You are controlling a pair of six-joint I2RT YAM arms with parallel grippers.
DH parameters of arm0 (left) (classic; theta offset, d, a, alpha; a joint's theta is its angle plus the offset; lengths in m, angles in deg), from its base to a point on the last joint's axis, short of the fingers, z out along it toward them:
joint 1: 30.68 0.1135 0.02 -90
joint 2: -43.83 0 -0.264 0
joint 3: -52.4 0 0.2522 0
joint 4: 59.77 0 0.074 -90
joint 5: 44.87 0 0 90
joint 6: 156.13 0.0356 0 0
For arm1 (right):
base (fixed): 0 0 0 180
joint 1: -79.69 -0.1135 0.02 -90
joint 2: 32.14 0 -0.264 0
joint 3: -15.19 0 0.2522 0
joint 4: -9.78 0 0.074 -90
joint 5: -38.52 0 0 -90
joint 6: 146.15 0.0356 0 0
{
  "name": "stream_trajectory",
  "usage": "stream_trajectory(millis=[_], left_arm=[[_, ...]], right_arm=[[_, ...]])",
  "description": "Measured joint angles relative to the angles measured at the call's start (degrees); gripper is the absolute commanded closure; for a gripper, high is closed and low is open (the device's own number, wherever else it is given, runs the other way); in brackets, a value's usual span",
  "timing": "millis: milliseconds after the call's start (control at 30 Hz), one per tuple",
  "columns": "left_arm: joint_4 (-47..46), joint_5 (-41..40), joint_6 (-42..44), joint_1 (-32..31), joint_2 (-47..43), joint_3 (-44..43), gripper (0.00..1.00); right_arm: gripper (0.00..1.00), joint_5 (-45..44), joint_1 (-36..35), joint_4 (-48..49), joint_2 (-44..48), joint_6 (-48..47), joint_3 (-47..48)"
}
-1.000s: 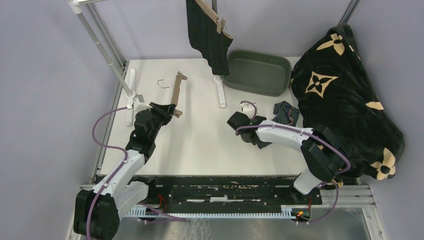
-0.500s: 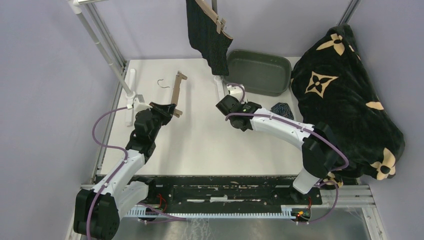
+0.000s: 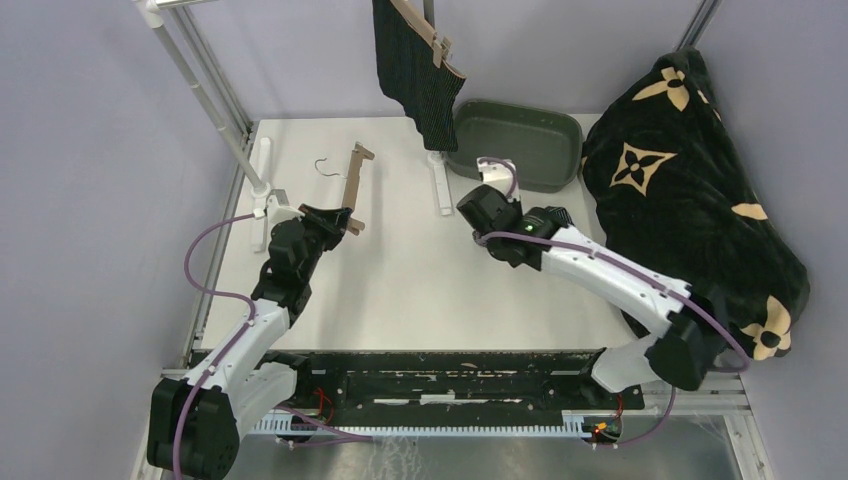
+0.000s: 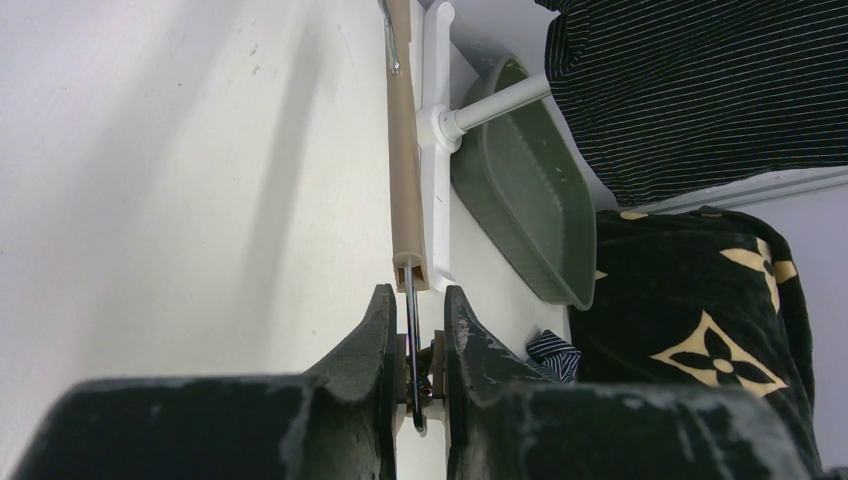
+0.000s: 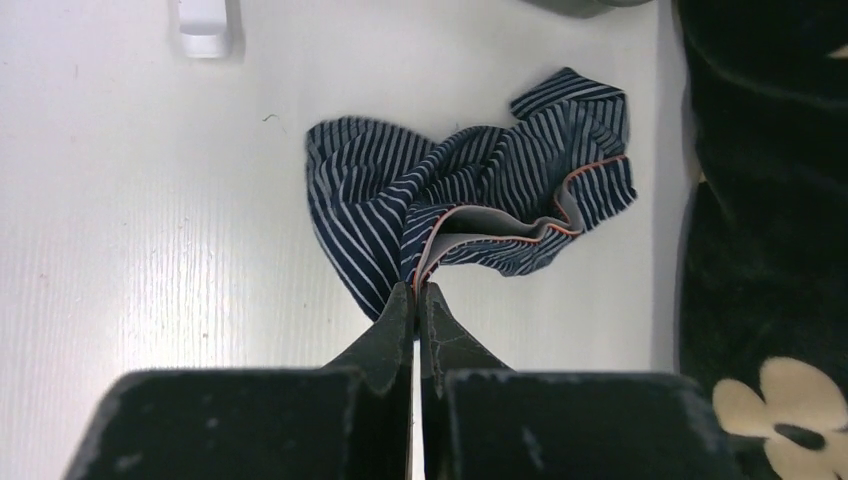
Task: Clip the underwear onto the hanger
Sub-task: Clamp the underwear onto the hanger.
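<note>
The navy striped underwear is lying crumpled on the white table, in the middle of the right wrist view, with its pale, orange-edged waistband folding open toward the lower centre. The right gripper is pinching the near edge of that fabric, its two dark fingers pressing together with only cloth between them. In the top view this garment is hiding almost wholly under the right arm, right of centre. Just to its right, the big black blanket with tan flower motifs is filling the right side of the frame. The black pinstriped underwear is hanging at the top centre of the top view, clipped to a second hanger up on the rack. Below and to the right of it, a dark green tub is sitting at the far edge of the table, touching the blanket's edge. At centre left of the top view, the wooden hanger is being held above the table, its wire hook pointing left. The left gripper is gripping the metal clip at the near end of that bar, its jaws standing almost closed around the thin wire. The white rack foot is running alongside the bar in the left wrist view.
</note>
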Motion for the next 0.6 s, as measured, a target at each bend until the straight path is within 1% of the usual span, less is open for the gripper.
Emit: stream_trajectory(millis=[233, 333, 433, 500, 600], left_arm=[[0.04, 0.0, -0.04, 0.0, -0.07, 0.0, 0.97], [0.02, 0.02, -0.07, 0.0, -0.07, 0.0, 0.97], [0.02, 0.02, -0.07, 0.0, -0.07, 0.0, 0.97], [0.02, 0.0, -0.07, 0.0, -0.07, 0.04, 0.97], [0.07, -0.11, -0.07, 0.0, -0.07, 0.2, 0.97]], right_arm=[[0.99, 1.57, 0.0, -4.96, 16.63, -1.05, -4.04], [1.0, 3.02, 0.0, -6.36, 20.5, -2.51, -3.74], [0.99, 4.98, 0.0, -7.04, 18.38, -3.98, -2.21], [0.99, 6.91, 0.0, -5.97, 14.27, -4.92, -0.9], [0.99, 10.71, 0.0, -2.84, 5.73, -5.79, -0.11]])
